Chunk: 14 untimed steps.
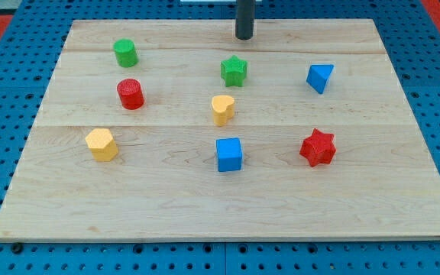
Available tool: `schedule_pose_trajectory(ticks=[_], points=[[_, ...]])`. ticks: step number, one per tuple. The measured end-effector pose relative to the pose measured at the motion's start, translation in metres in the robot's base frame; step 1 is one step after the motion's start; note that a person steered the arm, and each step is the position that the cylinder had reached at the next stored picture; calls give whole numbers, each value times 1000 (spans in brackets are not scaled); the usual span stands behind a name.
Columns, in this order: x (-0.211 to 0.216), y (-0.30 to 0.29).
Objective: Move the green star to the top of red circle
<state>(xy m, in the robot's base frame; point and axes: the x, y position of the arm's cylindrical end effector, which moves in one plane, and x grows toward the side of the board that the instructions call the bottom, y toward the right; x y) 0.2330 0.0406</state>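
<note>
The green star (234,71) lies on the wooden board (357,198), right of the board's middle line and near the view's top. The red circle (130,94) stands well to its left and slightly lower. My tip (244,37) comes down from the view's top edge and rests just above the green star, a little to its right, with a small gap between them.
A green cylinder (125,53) stands above the red circle. A yellow heart (222,109) lies below the green star. A blue triangle (319,77), red star (318,147), blue cube (228,154) and yellow hexagon (101,144) lie elsewhere.
</note>
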Motion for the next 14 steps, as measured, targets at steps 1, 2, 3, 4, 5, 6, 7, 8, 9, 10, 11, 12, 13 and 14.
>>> schedule_pose_trajectory(ticks=[1,2,3,4,5,6,7,8,9,10,11,12,13,14], points=[[-1,0],[0,1],[2,7],[33,3],[72,7],[78,-1],[86,-10],[111,-6],[114,4],[114,13],[117,20],[140,16],[107,-20],[80,-31]])
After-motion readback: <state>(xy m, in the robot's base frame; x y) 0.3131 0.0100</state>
